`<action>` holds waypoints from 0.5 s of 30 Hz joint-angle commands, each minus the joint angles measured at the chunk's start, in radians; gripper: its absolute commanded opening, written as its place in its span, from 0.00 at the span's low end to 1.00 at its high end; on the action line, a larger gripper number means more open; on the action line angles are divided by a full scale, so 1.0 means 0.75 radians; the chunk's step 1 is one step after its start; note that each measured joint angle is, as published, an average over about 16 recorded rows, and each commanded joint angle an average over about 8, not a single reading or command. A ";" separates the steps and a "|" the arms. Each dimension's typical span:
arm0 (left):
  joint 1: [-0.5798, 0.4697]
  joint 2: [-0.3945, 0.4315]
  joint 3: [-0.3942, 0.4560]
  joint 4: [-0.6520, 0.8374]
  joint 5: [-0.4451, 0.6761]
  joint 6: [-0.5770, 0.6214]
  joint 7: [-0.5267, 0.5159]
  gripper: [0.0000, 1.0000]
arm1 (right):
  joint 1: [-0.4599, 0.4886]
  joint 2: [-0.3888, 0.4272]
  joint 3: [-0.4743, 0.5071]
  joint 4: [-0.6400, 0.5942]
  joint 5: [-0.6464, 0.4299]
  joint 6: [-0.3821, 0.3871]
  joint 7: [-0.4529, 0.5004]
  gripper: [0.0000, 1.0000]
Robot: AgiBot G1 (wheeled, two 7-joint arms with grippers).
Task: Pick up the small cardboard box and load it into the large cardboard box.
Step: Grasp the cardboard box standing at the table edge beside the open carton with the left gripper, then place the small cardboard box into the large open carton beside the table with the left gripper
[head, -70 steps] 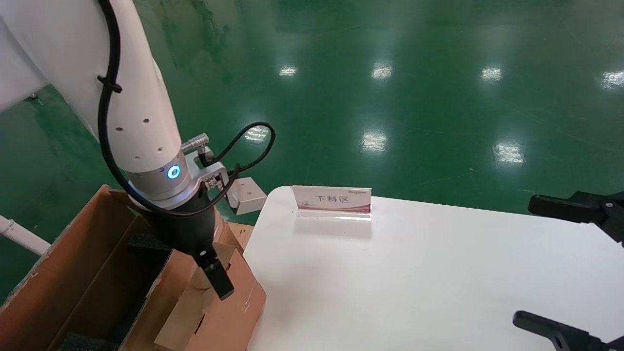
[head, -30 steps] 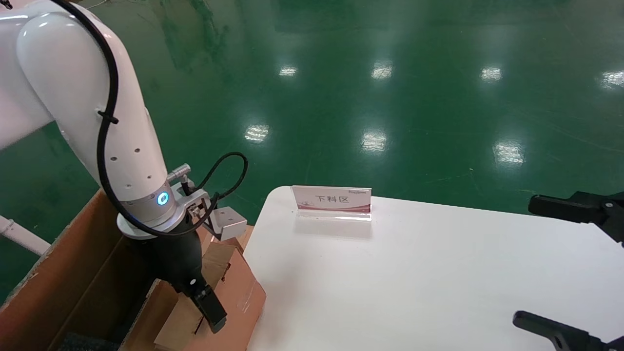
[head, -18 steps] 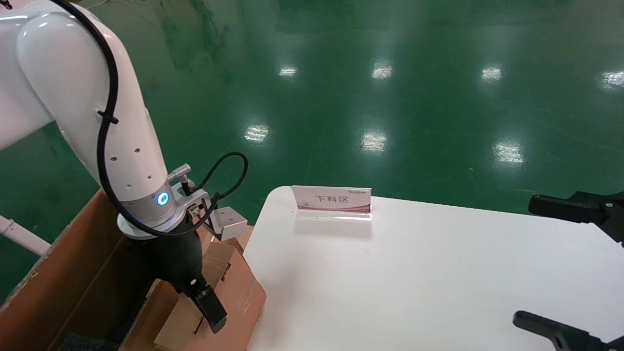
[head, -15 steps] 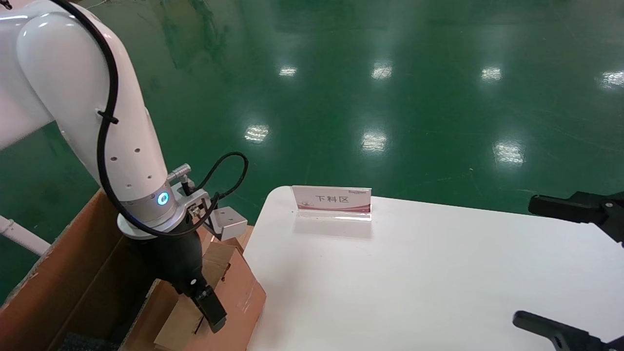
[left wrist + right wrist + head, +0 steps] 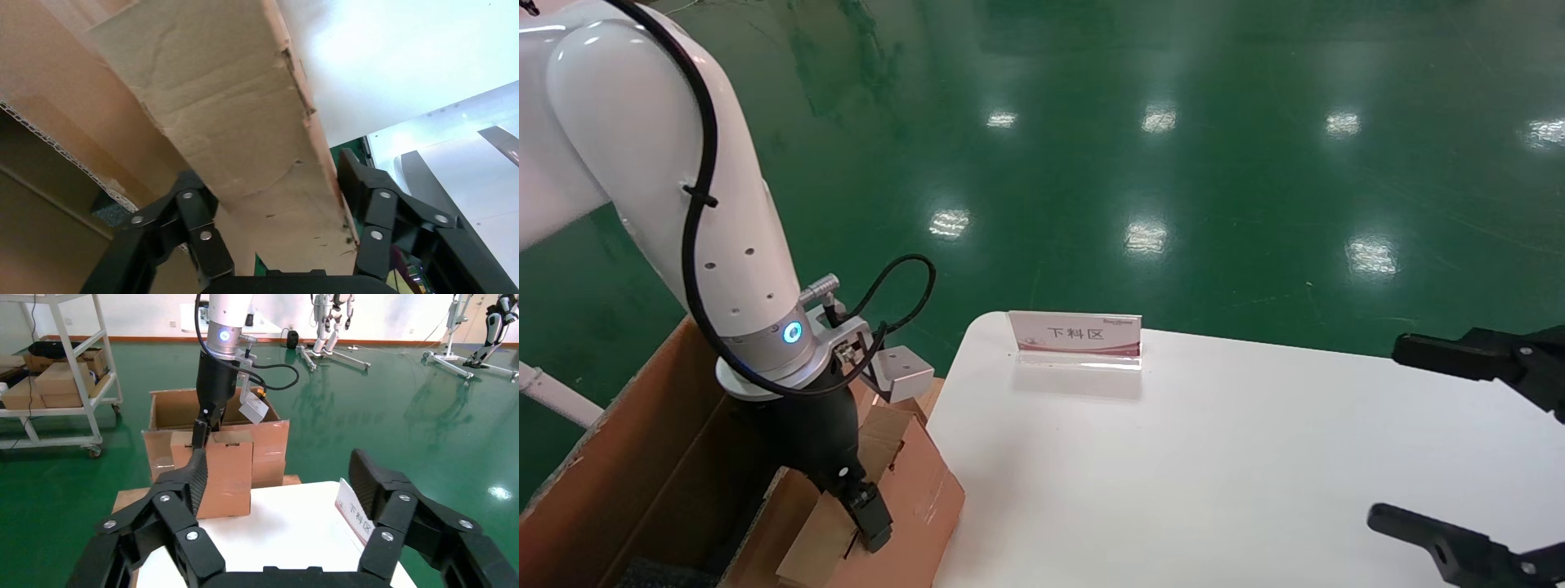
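The left end effector is closing on the small cardboard box, beside the large cardboard box. The right end effector hangs apart over the bench. The box could catch on a flap.

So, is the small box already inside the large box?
No, in the right wrist view the small box stands outside the large box, at its front wall.

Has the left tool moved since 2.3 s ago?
Yes. The left tool has dropped lower and leftward against the table sign, down along the small cardboard box.
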 commanded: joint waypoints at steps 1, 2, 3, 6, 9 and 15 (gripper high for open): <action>0.000 0.000 0.000 0.000 0.000 0.000 0.000 0.00 | 0.000 0.000 0.000 0.000 0.000 0.000 0.000 1.00; 0.000 0.000 0.000 0.000 0.000 0.000 0.000 0.00 | 0.000 0.000 0.000 0.000 0.000 0.000 0.000 1.00; 0.000 0.000 0.000 0.000 0.000 0.000 0.000 0.00 | 0.000 0.000 0.000 0.000 0.000 0.000 0.000 1.00; -0.001 0.000 0.000 0.000 0.001 0.001 0.001 0.00 | 0.000 0.000 0.000 0.000 0.000 0.000 0.000 1.00; -0.002 0.000 -0.001 0.000 0.000 0.001 0.001 0.00 | 0.000 0.000 0.000 0.000 0.000 0.000 0.000 1.00; -0.015 -0.006 -0.014 0.001 -0.006 0.004 0.007 0.00 | 0.000 0.000 0.000 0.000 0.000 0.000 0.000 1.00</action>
